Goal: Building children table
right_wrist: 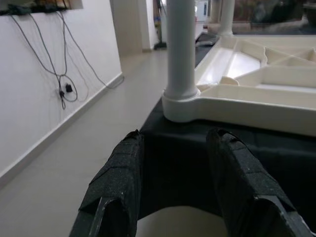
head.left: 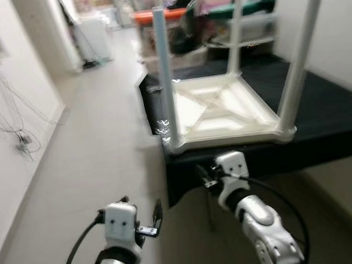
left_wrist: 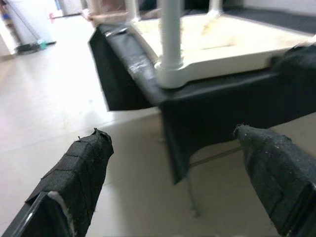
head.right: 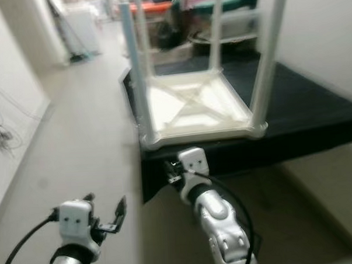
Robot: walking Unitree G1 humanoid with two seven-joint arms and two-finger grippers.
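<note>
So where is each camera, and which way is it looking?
Left eye view: on the head, looking forward and down at the upside-down white table on a black platform; both arms show, the left hand low.
Right eye view: same scene.
Left wrist view: along open black fingers.
Right wrist view: along the right hand.
Both wrist views share the near left leg.

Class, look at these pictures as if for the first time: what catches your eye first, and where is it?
A white children's table lies upside down on a black-covered platform, its legs pointing up. Just below its near edge the right tool reaches toward the platform front, while the left tool hovers open over the pale floor. Loose cables hang on the white wall to the left.
</note>
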